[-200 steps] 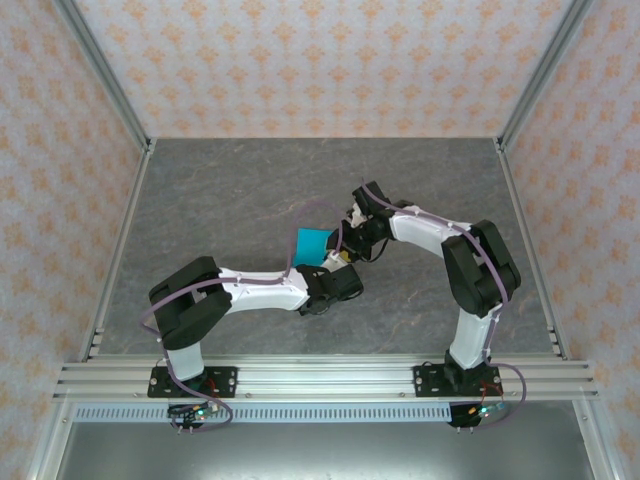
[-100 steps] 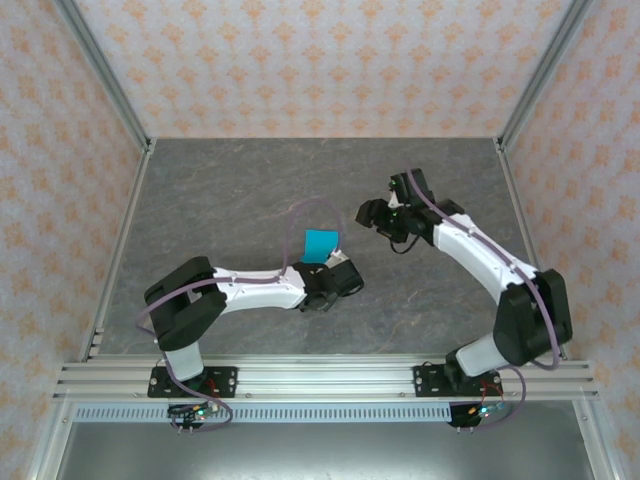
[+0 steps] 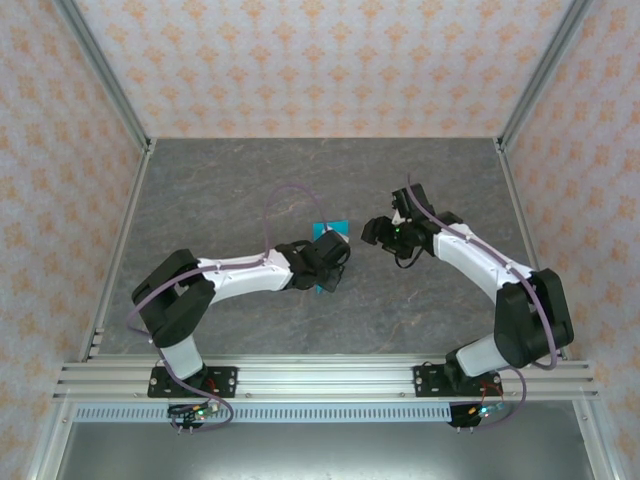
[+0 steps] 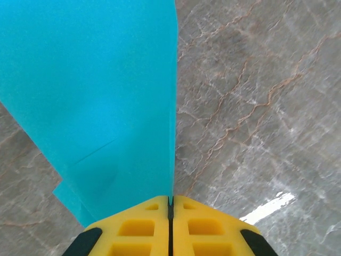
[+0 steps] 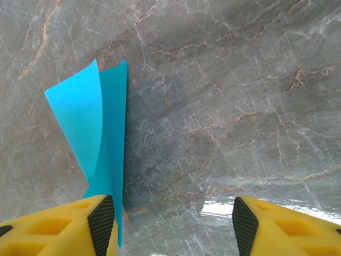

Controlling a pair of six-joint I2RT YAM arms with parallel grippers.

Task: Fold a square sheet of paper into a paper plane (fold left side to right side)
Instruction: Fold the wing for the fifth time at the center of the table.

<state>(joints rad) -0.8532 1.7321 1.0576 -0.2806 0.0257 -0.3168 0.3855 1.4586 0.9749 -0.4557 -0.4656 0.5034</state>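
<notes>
Cyan paper (image 4: 96,96), doubled into two layers, is sitting near the middle of the grey table (image 3: 230,190), its long axis stretching straight away from the left gripper (image 4: 170,201), which is pinching one edge with fingers pressed together. The right gripper (image 5: 168,213) is hanging spread just beside it. A second ago it was crowding the paper; now it is standing clear.

I see the square sheet of paper (image 5: 85,114), bright cyan and unmarked, doubled over at the centre of the table (image 3: 220,190), running roughly from 12 to 6 o'clock. Its two layers splay apart at one end; it seems lifted off the surface.
</notes>
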